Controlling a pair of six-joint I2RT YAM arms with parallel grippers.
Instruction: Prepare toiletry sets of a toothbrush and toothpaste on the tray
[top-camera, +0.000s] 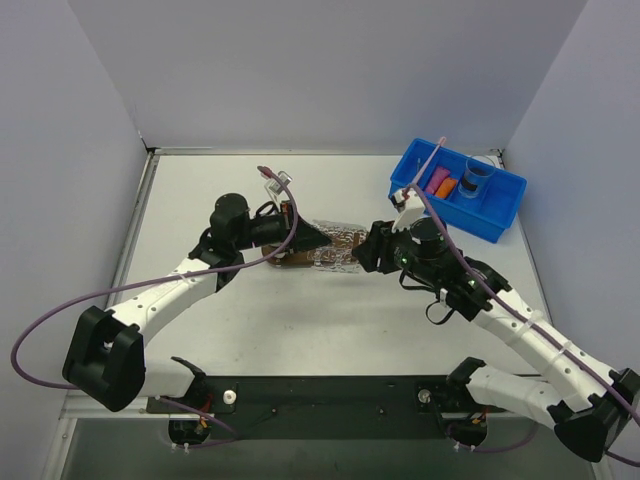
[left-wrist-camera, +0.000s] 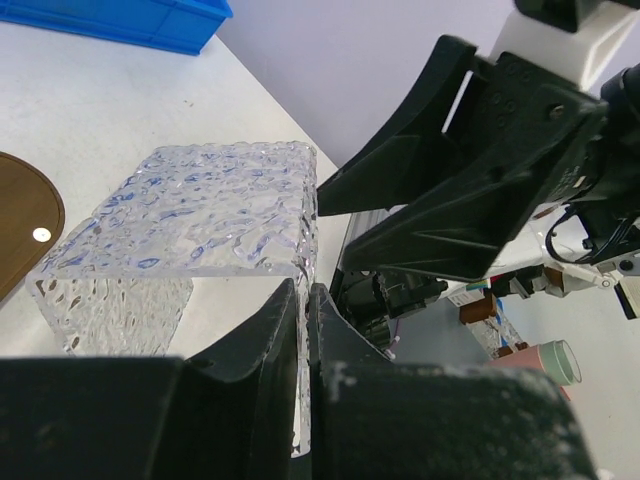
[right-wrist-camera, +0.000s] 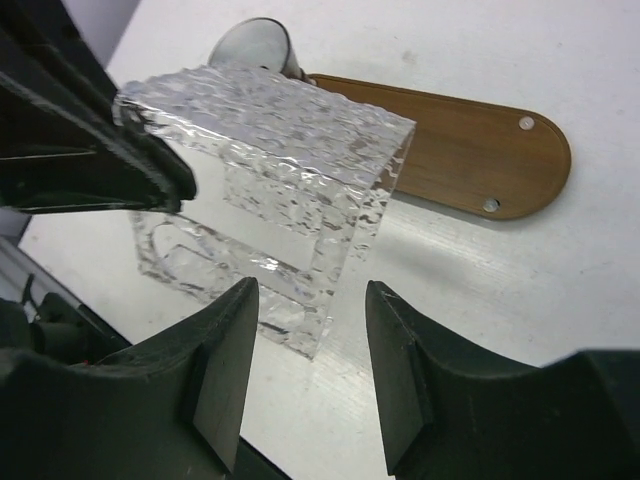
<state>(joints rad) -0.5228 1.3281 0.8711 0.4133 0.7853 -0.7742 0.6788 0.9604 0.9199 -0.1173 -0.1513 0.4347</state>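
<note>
Pincers of the two arms meet over the middle of the table. The left gripper is closed tight on one thin wall of a clear, dimpled plastic stand, while the right gripper is partly open, a finger on either side of the stand's nearest edge, gripping nothing. The tray lies flat on the table beneath the raised stand. The magenta toothpaste and the orange toothpaste lie side by side in the blue bin at the far right, well apart from the tray.
</note>
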